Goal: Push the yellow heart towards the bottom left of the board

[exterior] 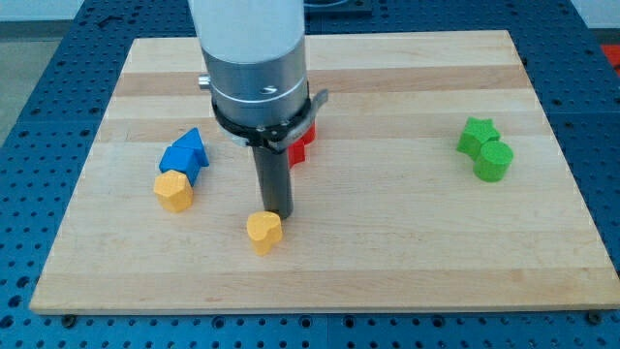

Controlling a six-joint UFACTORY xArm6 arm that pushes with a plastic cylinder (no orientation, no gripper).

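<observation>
Because the small yellow heart-shaped block (263, 231) looks light and rigid, it should slide easily. My tip (278, 212), a bare rod holding nothing, touches its upper-right edge; push there.

board: pale wooden board (407, 262), laid on blue surface (29, 58)
yellow heart (263, 231): low centre, just below my tip (278, 212), seemingly touching
yellow block (174, 190): view's left, shape not clear, touching blue blocks (185, 153) just above it
red block (301, 145): centre, mostly hidden behind rod
green star (477, 135): view's right, touching green cylinder (493, 160) just below-right of it
</observation>
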